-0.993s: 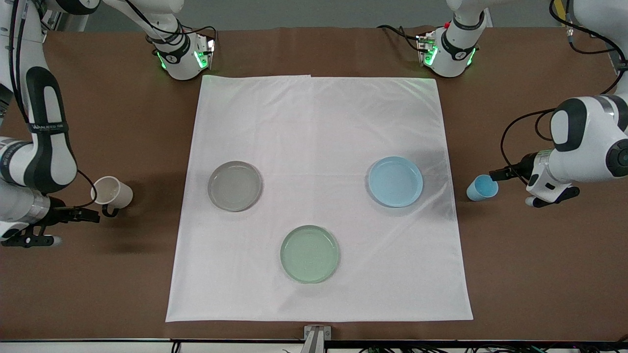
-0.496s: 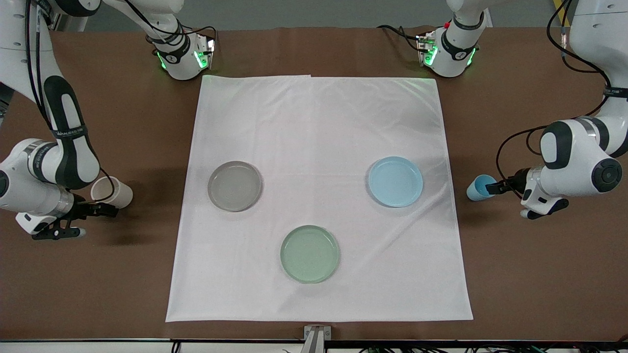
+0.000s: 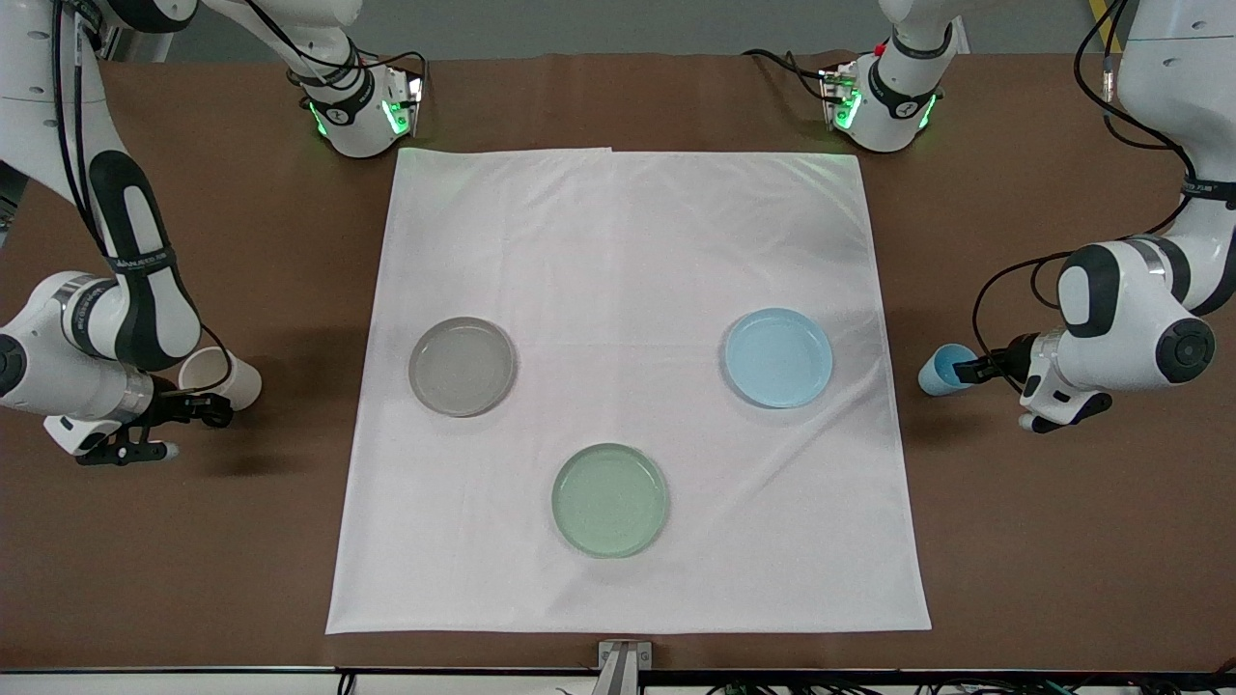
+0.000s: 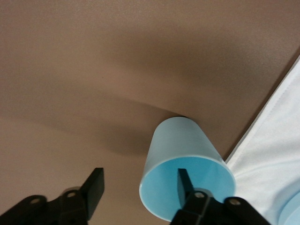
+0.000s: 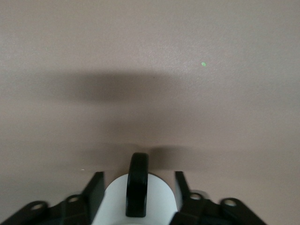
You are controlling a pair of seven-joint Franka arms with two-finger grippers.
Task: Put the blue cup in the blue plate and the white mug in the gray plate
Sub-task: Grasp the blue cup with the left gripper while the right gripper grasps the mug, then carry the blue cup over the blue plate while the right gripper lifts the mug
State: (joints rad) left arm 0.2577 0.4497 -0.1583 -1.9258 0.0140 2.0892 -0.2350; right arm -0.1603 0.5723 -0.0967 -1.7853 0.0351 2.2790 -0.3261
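A brown table [image 3: 1014,541] is carrying a white cloth [image 3: 628,251]. The left gripper [image 4: 140,187] is straddling the blue cup's [image 4: 180,159] wall, spread; the right gripper [image 5: 138,187], spread, is flanking the white mug [image 5: 117,201]. The left thin-wall pinch risks tipping before reaching the blue plate [image 3: 778,357].

Light-blue cup [image 3: 939,370] and plate [image 3: 778,357], gray plate [image 3: 462,366], white black-handled mug [image 3: 224,372].
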